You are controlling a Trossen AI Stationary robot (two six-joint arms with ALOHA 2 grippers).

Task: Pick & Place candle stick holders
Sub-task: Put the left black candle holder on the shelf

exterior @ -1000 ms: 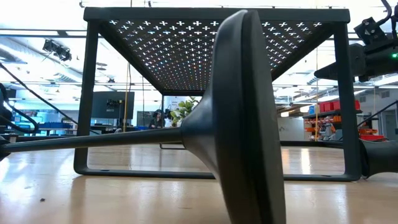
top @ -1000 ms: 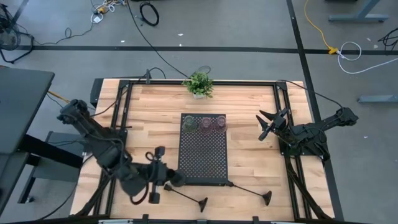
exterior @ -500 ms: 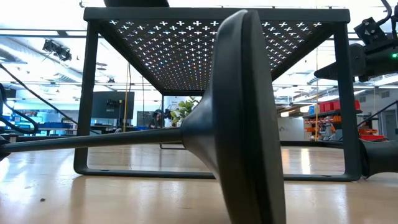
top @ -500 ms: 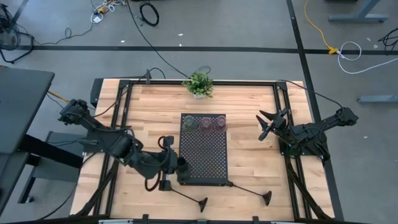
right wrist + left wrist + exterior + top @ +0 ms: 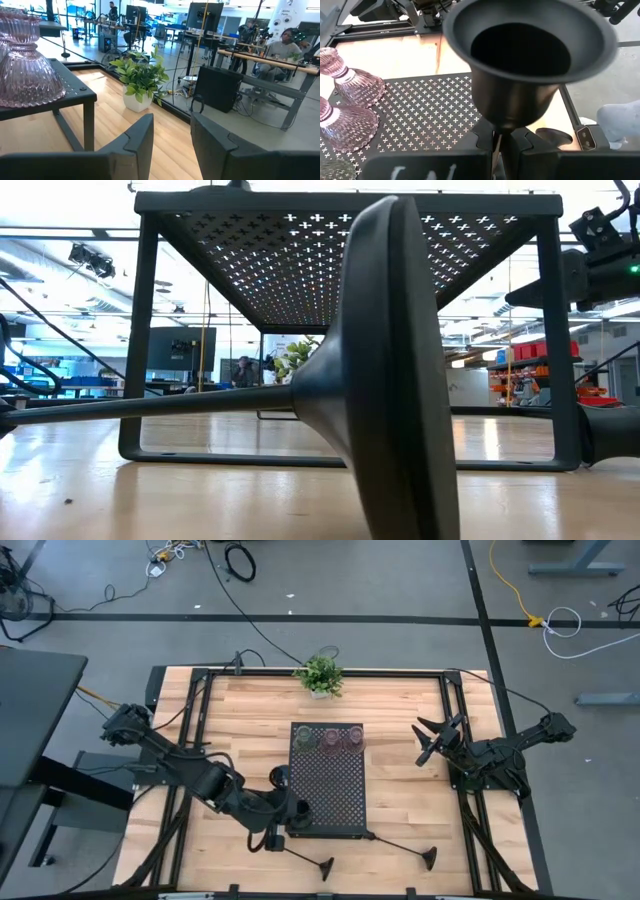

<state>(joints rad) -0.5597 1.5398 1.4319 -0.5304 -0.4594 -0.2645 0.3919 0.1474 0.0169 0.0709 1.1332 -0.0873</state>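
My left gripper (image 5: pixel 292 810) is shut on a short black funnel-shaped holder (image 5: pixel 527 60) over the near-left corner of the black perforated tray (image 5: pixel 335 795). Three glass cups, one olive (image 5: pixel 303 741) and two pinkish (image 5: pixel 328 740) (image 5: pixel 352 738), stand on the tray's far end; the pinkish ones show in the left wrist view (image 5: pixel 350 85). Two long-stemmed black holders (image 5: pixel 300 855) (image 5: pixel 405 845) lie on their sides on the table near the tray's near edge. My right gripper (image 5: pixel 430 740) is open and empty at the table's right. My left gripper pinches the black holder's narrow lower end (image 5: pixel 497 125) between its two fingers (image 5: pixel 520 142). The fingers come from the table's left. The holder's wide open mouth (image 5: pixel 520 45) faces up toward the wrist camera. Whether its bottom touches the tray is hidden by the fingers.
A small green potted plant (image 5: pixel 320 675) stands at the table's far edge, behind the tray. The tray stands on legs (image 5: pixel 140 340) above the table. One lying holder's round base (image 5: pixel 390 370) fills the low view. A black frame rims the table.
My left gripper has carried the black holder from the table left of the tray toward the table's right and a little toward the far edge, to above the tray's near-left corner, staying shut on it. The arm has swung along with it.
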